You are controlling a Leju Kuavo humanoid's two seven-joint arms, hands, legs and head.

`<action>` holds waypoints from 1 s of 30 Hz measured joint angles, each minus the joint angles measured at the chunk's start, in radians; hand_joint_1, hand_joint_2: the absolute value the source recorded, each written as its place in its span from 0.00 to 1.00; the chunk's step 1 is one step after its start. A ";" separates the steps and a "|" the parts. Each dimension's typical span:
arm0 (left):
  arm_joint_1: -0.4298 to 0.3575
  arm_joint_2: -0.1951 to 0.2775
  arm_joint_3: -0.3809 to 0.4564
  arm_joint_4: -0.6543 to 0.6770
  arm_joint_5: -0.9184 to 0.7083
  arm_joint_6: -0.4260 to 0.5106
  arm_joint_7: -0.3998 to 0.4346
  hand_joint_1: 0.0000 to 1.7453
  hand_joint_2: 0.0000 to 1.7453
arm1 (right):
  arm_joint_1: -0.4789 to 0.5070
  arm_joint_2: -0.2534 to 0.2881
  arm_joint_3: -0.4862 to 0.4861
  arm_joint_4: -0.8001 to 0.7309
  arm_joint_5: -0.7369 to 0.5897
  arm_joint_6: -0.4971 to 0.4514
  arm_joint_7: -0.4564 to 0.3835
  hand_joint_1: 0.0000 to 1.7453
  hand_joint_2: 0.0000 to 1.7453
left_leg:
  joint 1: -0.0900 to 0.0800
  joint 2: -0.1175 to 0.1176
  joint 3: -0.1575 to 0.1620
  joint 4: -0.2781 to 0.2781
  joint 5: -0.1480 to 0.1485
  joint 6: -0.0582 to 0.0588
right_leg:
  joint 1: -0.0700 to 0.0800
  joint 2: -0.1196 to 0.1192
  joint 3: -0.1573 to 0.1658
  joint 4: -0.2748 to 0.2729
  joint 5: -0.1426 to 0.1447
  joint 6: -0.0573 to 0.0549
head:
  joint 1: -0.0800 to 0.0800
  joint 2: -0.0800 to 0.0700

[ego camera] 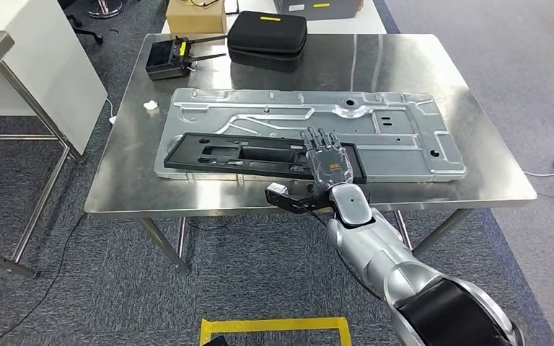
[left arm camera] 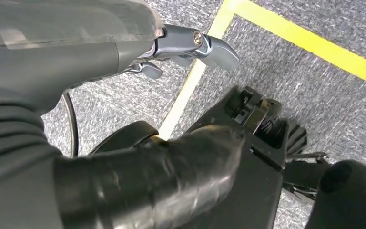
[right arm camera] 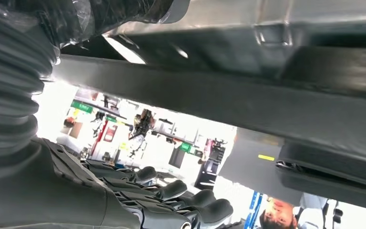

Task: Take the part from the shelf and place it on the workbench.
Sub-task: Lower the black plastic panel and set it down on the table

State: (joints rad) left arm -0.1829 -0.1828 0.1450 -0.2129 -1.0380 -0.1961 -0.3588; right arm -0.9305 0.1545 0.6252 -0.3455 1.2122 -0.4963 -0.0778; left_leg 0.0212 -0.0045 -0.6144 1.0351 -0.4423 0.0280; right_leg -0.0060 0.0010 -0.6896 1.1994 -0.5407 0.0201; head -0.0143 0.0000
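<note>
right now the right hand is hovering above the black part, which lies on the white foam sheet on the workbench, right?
Not foam: the head view shows the black part lying on a large grey metal panel on the workbench. The right hand does hover above the part.

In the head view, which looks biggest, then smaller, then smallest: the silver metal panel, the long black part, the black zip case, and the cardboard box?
Silver metal panel
Long black part
Black zip case
Cardboard box, cut off by the picture's edge, so unsure

I see the black part, a long flat plastic panel with rectangular cutouts, lying flat on the silver stamped metal sheet on the steel workbench, along the sheet's near edge, lengthwise left to right.
</note>
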 joint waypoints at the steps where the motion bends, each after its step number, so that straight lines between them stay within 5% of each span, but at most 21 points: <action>1: 0.001 0.000 0.000 0.000 0.000 0.000 0.000 0.00 0.00 | 0.002 0.000 0.000 0.000 -0.001 0.000 0.000 0.00 1.00 | 0.000 0.000 0.000 0.000 0.000 0.001 | 0.000 0.000 -0.030 0.063 -0.026 0.002 | 0.000 0.000; 3: 0.002 0.000 0.000 0.000 0.000 0.001 0.000 0.00 0.00 | 0.007 -0.001 0.000 0.000 -0.003 0.000 0.000 0.00 1.00 | -0.001 0.000 0.000 0.000 0.000 0.001 | -0.001 0.000 -0.057 0.116 -0.028 0.002 | 0.000 0.000; 7: 0.001 -0.001 0.000 0.000 -0.001 0.008 0.002 0.00 0.00 | 0.007 -0.001 0.000 -0.002 -0.006 -0.011 0.000 0.00 1.00 | -0.004 -0.002 0.004 0.000 -0.002 -0.003 | 0.006 0.000 0.054 -0.113 0.088 -0.019 | 0.000 0.000; 10: 0.001 -0.002 0.000 0.000 -0.001 0.010 0.012 0.00 0.00 | 0.008 -0.002 0.000 -0.003 -0.009 -0.017 0.000 0.00 1.00 | -0.006 -0.002 0.003 -0.006 0.001 -0.015 | 0.014 0.002 0.074 -0.165 0.096 -0.028 | 0.000 0.000; 12: 0.000 -0.001 0.000 0.000 -0.001 0.012 0.022 0.00 0.00 | 0.008 -0.004 -0.001 -0.004 -0.014 -0.018 0.001 0.00 1.00 | -0.007 -0.001 0.001 -0.001 -0.008 -0.024 | 0.007 0.001 0.081 -0.178 0.102 -0.037 | 0.000 0.000; 14: 0.000 0.000 0.000 0.000 -0.001 0.016 0.037 0.00 0.00 | 0.007 -0.004 -0.002 -0.005 -0.018 -0.019 0.002 0.00 1.00 | -0.008 -0.001 -0.026 0.063 -0.050 -0.031 | 0.000 -0.001 0.088 -0.191 0.110 -0.048 | -0.001 0.000; 16: 0.000 0.000 0.001 0.000 0.000 0.022 0.054 0.00 0.00 | 0.009 -0.005 -0.002 -0.005 -0.019 -0.021 0.004 0.00 1.00 | -0.007 -0.001 -0.082 0.188 -0.110 -0.035 | 0.002 -0.001 0.087 -0.192 0.111 -0.052 | -0.002 0.000; 18: 0.001 0.001 0.002 0.000 0.000 0.028 0.065 0.00 0.00 | 0.013 -0.006 -0.002 -0.005 -0.020 -0.023 0.005 0.00 1.00 | -0.007 0.000 -0.116 0.259 -0.123 -0.039 | 0.003 -0.001 0.086 -0.189 0.110 -0.052 | -0.002 0.000; 19: 0.001 0.001 0.002 0.000 -0.001 0.032 0.067 0.00 0.00 | 0.015 -0.008 -0.002 -0.005 -0.020 -0.025 0.007 0.00 1.00 | -0.007 0.000 -0.107 0.240 -0.102 -0.039 | 0.002 0.000 0.086 -0.187 0.109 -0.051 | -0.002 0.000; 21: 0.000 0.002 0.002 0.000 -0.002 0.035 0.063 0.00 0.00 | 0.015 -0.011 -0.003 -0.005 -0.021 -0.030 0.009 0.00 1.00 | -0.006 0.001 -0.047 0.116 -0.038 -0.037 | 0.001 0.001 0.086 -0.178 0.103 -0.047 | -0.002 0.000; 23: -0.002 0.002 0.002 0.000 -0.001 0.035 0.055 0.00 0.00 | 0.014 -0.016 -0.003 -0.005 -0.021 -0.033 0.012 0.00 1.00 | -0.007 0.000 0.001 0.017 -0.007 -0.030 | 0.005 0.002 0.080 -0.166 0.098 -0.038 | -0.001 0.000; 27: -0.001 0.002 0.002 0.000 0.001 0.031 0.049 0.00 0.00 | 0.014 -0.024 -0.004 -0.006 -0.021 -0.034 0.013 0.00 1.00 | -0.008 -0.002 0.009 -0.004 -0.002 -0.010 | 0.008 0.003 0.073 -0.159 0.093 -0.019 | 0.000 0.000; 30: -0.004 0.001 0.002 0.000 0.000 0.031 0.049 0.00 0.00 | 0.011 -0.031 -0.006 -0.006 -0.021 -0.034 0.014 0.00 1.00 | -0.004 -0.001 0.009 -0.011 0.004 0.003 | 0.002 0.002 0.024 -0.048 0.024 -0.001 | 0.000 0.000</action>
State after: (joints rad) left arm -0.1868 -0.1816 0.1465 -0.2129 -1.0376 -0.1655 -0.3095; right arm -0.9193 0.1236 0.6195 -0.3512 1.1913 -0.5306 -0.0639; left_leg 0.0172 -0.0051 -0.6053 1.0244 -0.4385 0.0308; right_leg -0.0041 0.0029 -0.6656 1.1515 -0.5165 0.0187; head -0.0140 0.0000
